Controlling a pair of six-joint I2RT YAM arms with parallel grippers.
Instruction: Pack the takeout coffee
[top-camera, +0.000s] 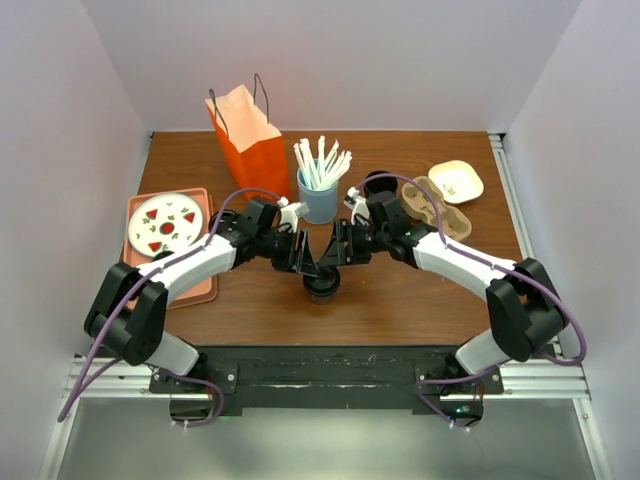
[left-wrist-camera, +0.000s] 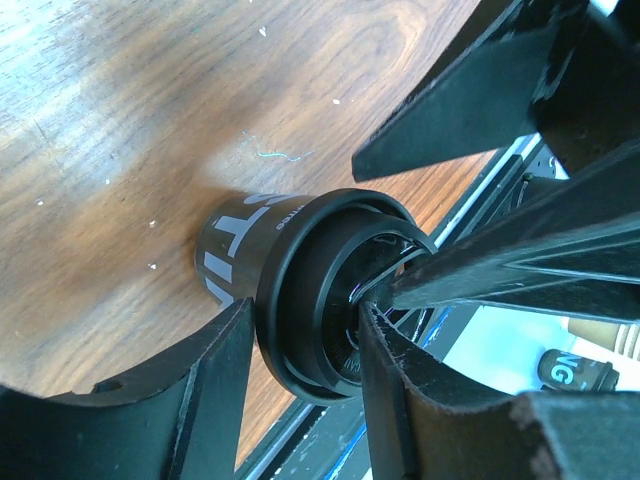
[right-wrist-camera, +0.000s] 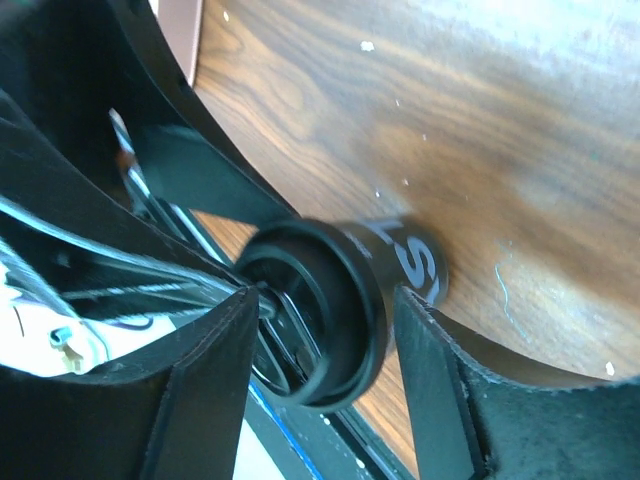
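Note:
The takeout coffee (top-camera: 322, 287) stands upright on the wooden table near its front edge. It is a small dark cup with white lettering (left-wrist-camera: 235, 245) and a black lid (right-wrist-camera: 340, 290). Both arms meet over it. My left gripper (top-camera: 311, 264) has its fingers pressed on the lid (left-wrist-camera: 305, 320), one finger (left-wrist-camera: 215, 390) against the rim and the other across the lid's top. My right gripper (top-camera: 336, 260) straddles the same lid (right-wrist-camera: 325, 300), open, with a small gap showing between its right finger (right-wrist-camera: 440, 390) and the cup.
Behind the arms stand a blue straw holder (top-camera: 318, 200), an orange paper bag (top-camera: 250, 135) and an all-black cup (top-camera: 378, 183). A cardboard cup carrier (top-camera: 440, 210) and a cream dish (top-camera: 456, 181) lie back right. A pink tray (top-camera: 200, 290) carries a plate at left.

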